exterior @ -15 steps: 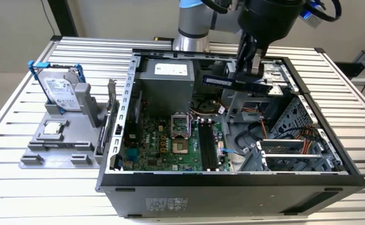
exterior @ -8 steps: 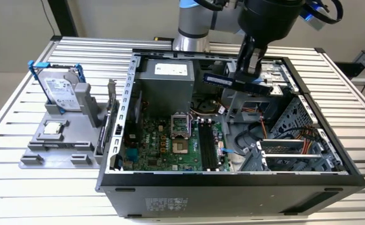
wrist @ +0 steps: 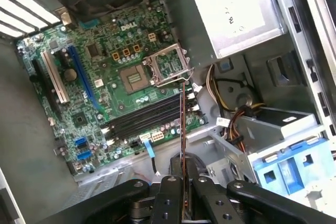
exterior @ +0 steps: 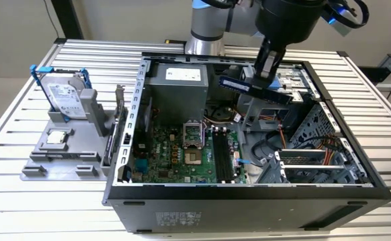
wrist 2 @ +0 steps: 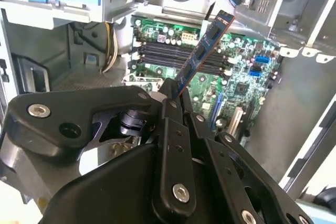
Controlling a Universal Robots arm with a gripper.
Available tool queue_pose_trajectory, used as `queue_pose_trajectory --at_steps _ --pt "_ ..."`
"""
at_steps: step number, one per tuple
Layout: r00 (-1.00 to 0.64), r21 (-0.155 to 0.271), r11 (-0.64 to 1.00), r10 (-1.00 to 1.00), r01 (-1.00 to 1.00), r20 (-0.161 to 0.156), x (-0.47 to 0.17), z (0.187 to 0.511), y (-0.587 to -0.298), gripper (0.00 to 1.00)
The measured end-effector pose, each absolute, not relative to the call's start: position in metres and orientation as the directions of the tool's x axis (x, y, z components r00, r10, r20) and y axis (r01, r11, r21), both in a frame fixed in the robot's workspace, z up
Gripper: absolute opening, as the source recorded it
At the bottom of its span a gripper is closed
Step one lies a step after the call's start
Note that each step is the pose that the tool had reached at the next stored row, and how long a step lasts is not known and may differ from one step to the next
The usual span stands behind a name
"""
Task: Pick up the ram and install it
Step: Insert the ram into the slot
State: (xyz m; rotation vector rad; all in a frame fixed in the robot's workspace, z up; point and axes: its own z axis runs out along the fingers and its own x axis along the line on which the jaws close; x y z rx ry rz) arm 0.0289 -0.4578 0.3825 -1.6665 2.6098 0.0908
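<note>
My gripper (exterior: pixel 265 73) is shut on the ram (exterior: pixel 254 89), a long thin dark-blue stick, and holds it in the air over the back right part of the open computer case (exterior: pixel 249 193). In the second wrist view the ram (wrist 2: pixel 203 48) sticks out tilted from between the black fingers (wrist 2: pixel 170 109), above the green motherboard. The first wrist view has the ram (wrist: pixel 182 124) edge-on, hanging to one side of the black memory slots (wrist: pixel 144 120) and well above them. Those slots (exterior: pixel 222 153) lie to the right of the processor socket (exterior: pixel 191 135) in the exterior view.
On the exterior view's left, a grey fixture (exterior: pixel 61 160) holds a silver hard drive (exterior: pixel 68 98) in a blue-tabbed bracket and a small square chip (exterior: pixel 58 136). Inside the case are the power supply (exterior: pixel 178 85), a metal drive cage (exterior: pixel 315 160), cables and blue drive bays (wrist: pixel 286 169).
</note>
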Motion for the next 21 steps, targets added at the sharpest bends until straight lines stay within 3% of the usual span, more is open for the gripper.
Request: queue_pose_trajectory --at_steps 21 --pt "-0.7 0.026 0.7 -0.711 -0.714 -0.068 0.0288 0.3825 -0.4578 0.0"
